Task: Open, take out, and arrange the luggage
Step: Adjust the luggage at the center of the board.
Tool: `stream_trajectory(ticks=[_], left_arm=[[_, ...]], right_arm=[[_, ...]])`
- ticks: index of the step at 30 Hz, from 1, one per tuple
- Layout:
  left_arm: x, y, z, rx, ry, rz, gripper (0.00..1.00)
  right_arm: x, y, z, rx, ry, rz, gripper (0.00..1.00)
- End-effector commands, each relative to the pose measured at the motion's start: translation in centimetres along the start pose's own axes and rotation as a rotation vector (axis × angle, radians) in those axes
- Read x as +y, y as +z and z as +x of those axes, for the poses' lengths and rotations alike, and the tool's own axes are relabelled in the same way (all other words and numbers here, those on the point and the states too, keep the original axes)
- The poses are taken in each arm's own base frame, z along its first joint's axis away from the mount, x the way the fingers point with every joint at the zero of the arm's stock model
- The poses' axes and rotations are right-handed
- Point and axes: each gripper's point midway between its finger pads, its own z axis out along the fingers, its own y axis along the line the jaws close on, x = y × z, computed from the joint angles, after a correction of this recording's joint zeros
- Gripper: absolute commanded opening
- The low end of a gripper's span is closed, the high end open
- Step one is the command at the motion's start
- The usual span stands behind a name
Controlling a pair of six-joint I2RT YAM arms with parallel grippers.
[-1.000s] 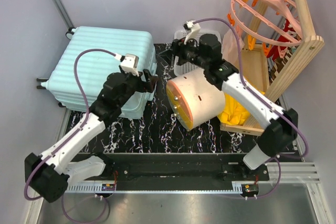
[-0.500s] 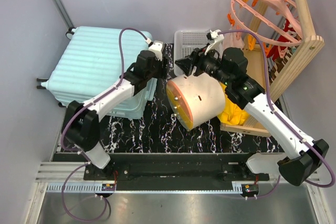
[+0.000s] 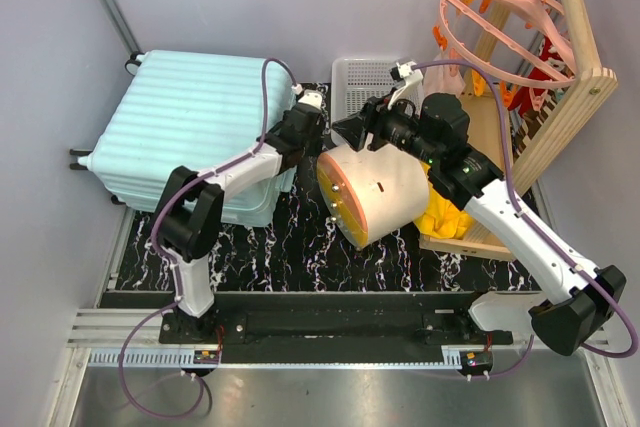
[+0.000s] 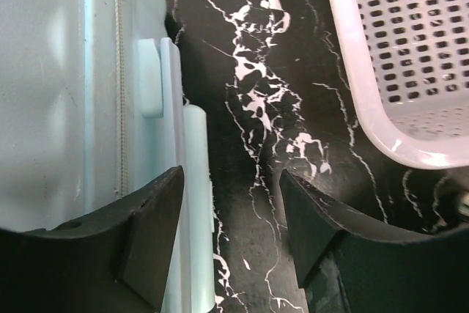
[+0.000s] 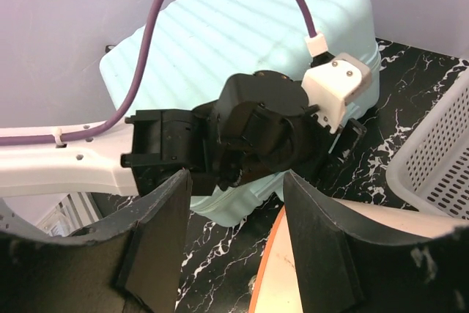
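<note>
The luggage (image 3: 190, 117) is a pale mint ribbed suitcase lying shut on the left of the marbled mat. My left gripper (image 3: 315, 137) is at its right side. In the left wrist view the gripper (image 4: 231, 218) is open. The suitcase wall (image 4: 58, 108) and its pale side handle (image 4: 196, 166) lie just inside the left finger (image 4: 146, 232), with bare mat between the jaws. My right gripper (image 3: 340, 127) hovers open over the cream cylinder's far edge. In the right wrist view it (image 5: 234, 232) points at the left wrist and the suitcase (image 5: 242, 27), holding nothing.
A cream cylinder with an orange end (image 3: 385, 187) lies mid-mat. A white mesh basket (image 3: 365, 77) stands behind it. A wooden rack (image 3: 560, 97) with pink hangers (image 3: 500, 17) and yellow cloth (image 3: 445, 217) fills the right side.
My left arm has stretched forward, carrying its gripper down along the suitcase's right side while narrowing its jaws. The right gripper has drawn back from the basket toward the cylinder.
</note>
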Motion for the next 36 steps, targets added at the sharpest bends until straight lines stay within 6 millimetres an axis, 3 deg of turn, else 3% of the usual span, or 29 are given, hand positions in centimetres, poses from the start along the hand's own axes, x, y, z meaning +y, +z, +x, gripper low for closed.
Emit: stream_trajectory(ticks=[1,4,10,19,22,23,27,31,36], left_arm=[[3.2,0.1,-1.4,-0.042,0.045,-0.203,0.64],[3.8,0.6,-1.0,-0.038,0.067,-0.245,0.71],[4.0,2.5,0.8,0.021,0.109,-0.275,0.73],[4.1,3.7,3.9,0.084,0.088,-0.247,0.51],[3.1,3.9,4.8,0.088,0.103,-0.194,0.33],[2.9,4.0,4.7,0.083,0.123,-0.185,0.19],[1.1,4.7,3.2,0.048,0.157,-0.100,0.00],[-1.9,5.0,2.0,0.006,0.226,0.036,0.00],[-7.2,3.6,0.3,-0.085,0.372,0.209,0.00]], right_arm=[[1.0,0.1,-0.4,-0.011,0.003,-0.051,0.61],[1.0,0.3,-0.1,-0.003,0.002,-0.056,0.61],[0.9,0.4,0.0,0.001,0.001,-0.056,0.61],[0.8,0.4,0.0,0.001,-0.001,-0.053,0.61],[0.5,0.8,0.4,0.011,0.002,-0.046,0.61],[0.5,0.8,0.5,0.014,0.004,-0.046,0.61],[0.5,0.8,0.6,0.016,0.006,-0.047,0.60],[0.2,0.7,0.4,0.007,-0.002,-0.031,0.60],[0.0,0.8,0.5,0.008,-0.010,-0.019,0.60]])
